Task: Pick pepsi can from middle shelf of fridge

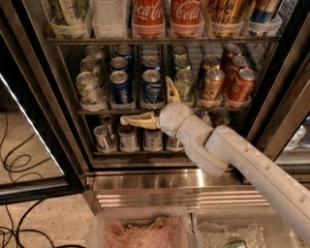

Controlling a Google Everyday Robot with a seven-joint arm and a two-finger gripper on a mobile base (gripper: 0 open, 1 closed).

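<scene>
The fridge (164, 183) stands open in front of me. Blue pepsi cans stand in two rows on the middle shelf (97, 112); the front ones are the left can (119, 88) and the right can (151, 86). My gripper (145, 100) is open wide just in front of the shelf's front rail, below and right of the right front pepsi can. One tan finger (138, 120) points left under the rail. The other finger (172, 90) points up between the pepsi can and a green can (184, 85). It holds nothing.
Green-white cans (89, 90) stand left of the pepsi, orange cans (213, 85) and red cans (240, 85) to the right. Coca-Cola and other drinks fill the top shelf, more cans (128, 139) the lower one. The glass door (29, 145) hangs open at left. Plastic bins (145, 230) lie below; cables (14, 227) lie on the floor.
</scene>
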